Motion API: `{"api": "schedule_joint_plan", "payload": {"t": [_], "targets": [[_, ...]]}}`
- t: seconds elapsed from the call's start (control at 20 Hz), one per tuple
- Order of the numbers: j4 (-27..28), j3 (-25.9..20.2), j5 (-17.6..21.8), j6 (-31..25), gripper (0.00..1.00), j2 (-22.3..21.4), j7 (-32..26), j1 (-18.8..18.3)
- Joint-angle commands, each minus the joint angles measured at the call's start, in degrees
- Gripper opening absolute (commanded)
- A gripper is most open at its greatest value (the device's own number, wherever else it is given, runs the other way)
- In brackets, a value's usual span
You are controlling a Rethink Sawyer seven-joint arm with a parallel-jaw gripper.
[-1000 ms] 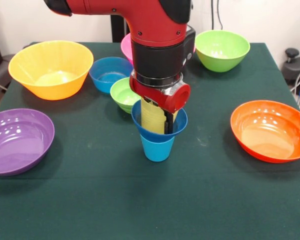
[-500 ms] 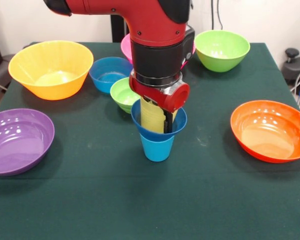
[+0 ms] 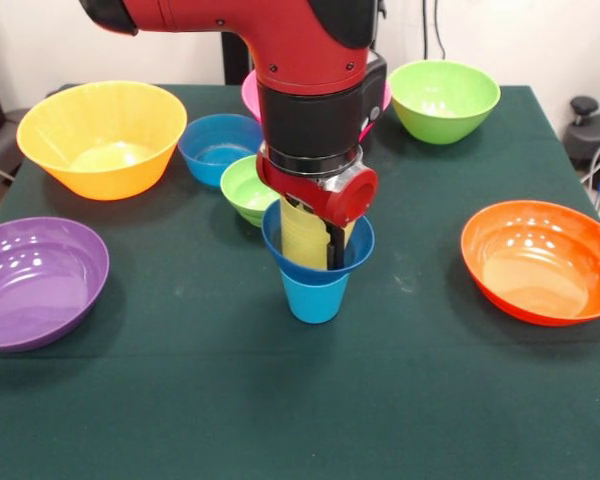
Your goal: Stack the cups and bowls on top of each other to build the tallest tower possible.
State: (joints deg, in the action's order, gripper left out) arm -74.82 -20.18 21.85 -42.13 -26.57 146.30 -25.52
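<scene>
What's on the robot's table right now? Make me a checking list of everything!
Surface: dark green cloth, covering the table.
Job's things: light blue cup upright, dark blue bowl on it, yellow cup standing in that bowl. Loose bowls: lime green, light blue, yellow-orange, purple, orange, green, pink mostly hidden behind the arm.
Clutter: nothing seen.
Gripper: gripper reaches down into the yellow cup; it is open.
Cables: black cable on the back wall.
Surroundings: white wall; dark equipment beside the table.
</scene>
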Motion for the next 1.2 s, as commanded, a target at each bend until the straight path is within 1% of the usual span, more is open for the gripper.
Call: {"api": "schedule_joint_plan", "payload": {"t": [0.05, 0.4, 1.05, 1.2], "targets": [[-1.7, -4.1, 0.8, -3.5, 1.00, 1.5, -12.8, -1.2], [-4.0, -5.3, 0.4, -3.2, 1.00, 0.4, -12.1, -1.9], [-5.0, -6.2, 0.0, -3.6, 1.00, -0.3, -11.1, -2.2], [-6.2, -6.2, -0.1, -3.4, 1.00, -1.2, -10.5, -2.1]]}}
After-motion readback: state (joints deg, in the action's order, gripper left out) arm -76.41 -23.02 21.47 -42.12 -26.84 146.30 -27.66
